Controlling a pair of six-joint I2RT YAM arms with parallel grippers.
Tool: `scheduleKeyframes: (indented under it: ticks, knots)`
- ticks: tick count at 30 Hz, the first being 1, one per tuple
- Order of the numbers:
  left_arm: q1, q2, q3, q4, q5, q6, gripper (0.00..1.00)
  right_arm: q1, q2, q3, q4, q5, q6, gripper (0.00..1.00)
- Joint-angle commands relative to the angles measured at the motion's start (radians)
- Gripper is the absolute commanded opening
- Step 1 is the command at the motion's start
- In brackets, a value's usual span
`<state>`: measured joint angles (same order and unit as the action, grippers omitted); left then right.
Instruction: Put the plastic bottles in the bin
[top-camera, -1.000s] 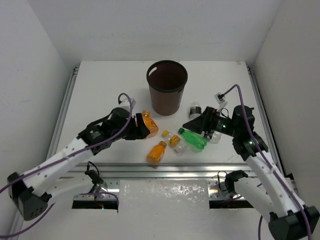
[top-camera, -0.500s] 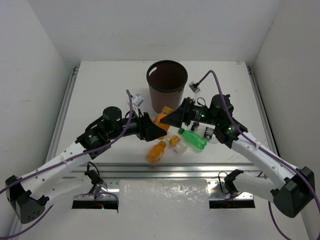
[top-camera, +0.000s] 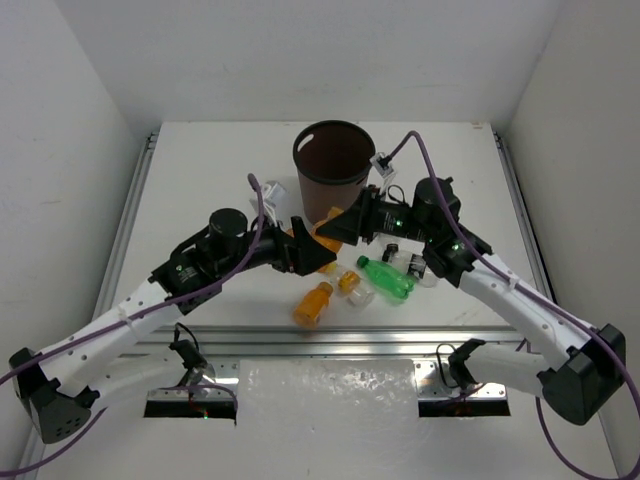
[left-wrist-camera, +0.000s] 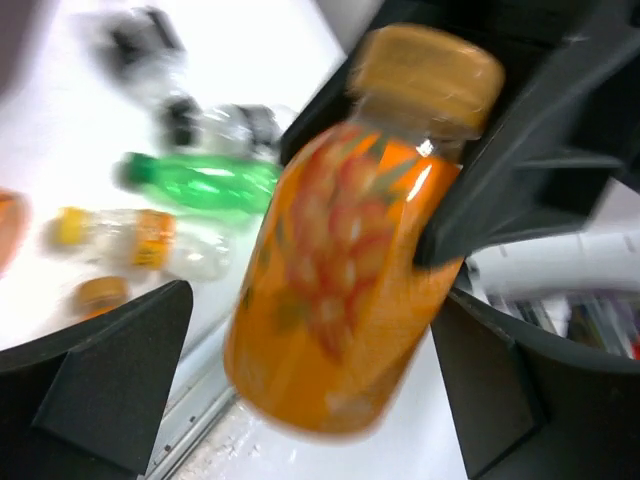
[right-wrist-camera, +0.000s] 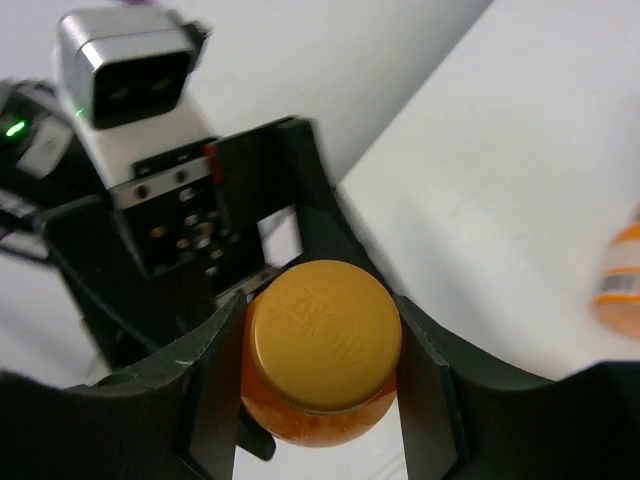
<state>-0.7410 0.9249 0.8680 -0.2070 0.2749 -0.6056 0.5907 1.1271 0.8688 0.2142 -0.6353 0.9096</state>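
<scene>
An orange bottle (top-camera: 326, 221) hangs in the air in front of the bin (top-camera: 334, 203), between the two arms. My right gripper (right-wrist-camera: 320, 372) is shut on its neck just under the yellow-orange cap (right-wrist-camera: 322, 333). My left gripper (left-wrist-camera: 318, 400) stands open around the bottle's body (left-wrist-camera: 345, 260), with its fingers (left-wrist-camera: 112, 392) apart from it on both sides. On the table lie another orange bottle (top-camera: 313, 303), a green bottle (top-camera: 388, 277), a clear bottle with a yellow cap (top-camera: 352, 285) and clear bottles with black labels (top-camera: 415, 266).
The dark brown bin stands upright at the table's middle back, its black rim (top-camera: 301, 161) close behind both grippers. The loose bottles lie below and to the right of the grippers. A metal rail (top-camera: 330, 338) runs along the table's near edge.
The left gripper carried the orange bottle up and to the right, and the right gripper came left to meet it. The right gripper closed on the bottle's neck and the left gripper opened.
</scene>
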Motion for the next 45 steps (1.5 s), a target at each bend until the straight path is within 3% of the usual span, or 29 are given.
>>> scheduleKeyframes:
  ticks: [1, 3, 6, 11, 17, 18, 19, 21, 24, 26, 29, 36, 42, 45]
  knots:
    - [-0.004, -0.017, 0.117, -0.188, -0.381, -0.019, 1.0, -0.008, -0.012, 0.195, -0.186, 0.185, -0.194, 0.0]
    - [-0.003, -0.032, 0.15, -0.419, -0.621, -0.092, 1.0, -0.023, 0.025, 0.331, -0.339, 0.355, -0.279, 0.0]
    - [-0.001, -0.084, 0.155, -0.528, -0.817, -0.189, 1.0, -0.045, 0.08, 0.485, -0.441, 0.501, -0.354, 0.0]
    - [0.0, -0.129, 0.128, -0.583, -0.895, -0.223, 1.0, -0.138, 0.254, 0.625, -0.391, 0.632, -0.446, 0.0]
    - [0.0, -0.064, 0.098, -0.554, -0.809, -0.188, 1.0, -0.187, 0.532, 0.801, -0.319, 0.638, -0.561, 0.03]
    - [0.0, -0.055, 0.095, -0.554, -0.793, -0.183, 1.0, -0.187, 0.562, 0.817, -0.317, 0.634, -0.577, 0.08]
    - [0.0, -0.044, 0.097, -0.561, -0.789, -0.18, 1.0, -0.186, 0.586, 0.831, -0.315, 0.613, -0.593, 0.31]
    - [-0.001, -0.02, 0.094, -0.566, -0.772, -0.166, 1.0, -0.187, 0.637, 0.86, -0.317, 0.586, -0.597, 0.35]
    - [-0.001, 0.0, 0.077, -0.539, -0.74, -0.129, 1.0, -0.178, 0.661, 0.91, -0.354, 0.585, -0.598, 0.62]
    - [-0.001, 0.031, 0.075, -0.531, -0.723, -0.121, 1.0, -0.167, 0.651, 0.938, -0.383, 0.609, -0.613, 0.81]
    - [0.0, 0.08, 0.085, -0.499, -0.724, -0.158, 1.0, -0.138, 0.545, 0.914, -0.421, 0.658, -0.627, 0.99]
    - [0.0, 0.247, 0.163, -0.444, -0.766, -0.405, 1.0, -0.115, 0.331, 0.785, -0.558, 0.715, -0.577, 0.99]
    - [0.008, 0.377, 0.16, -0.345, -0.807, -0.696, 1.0, -0.115, -0.039, 0.391, -0.529, 0.724, -0.506, 0.99]
    - [0.017, 0.414, 0.152, -0.321, -0.819, -0.776, 1.0, -0.117, -0.142, 0.29, -0.509, 0.698, -0.45, 0.99]
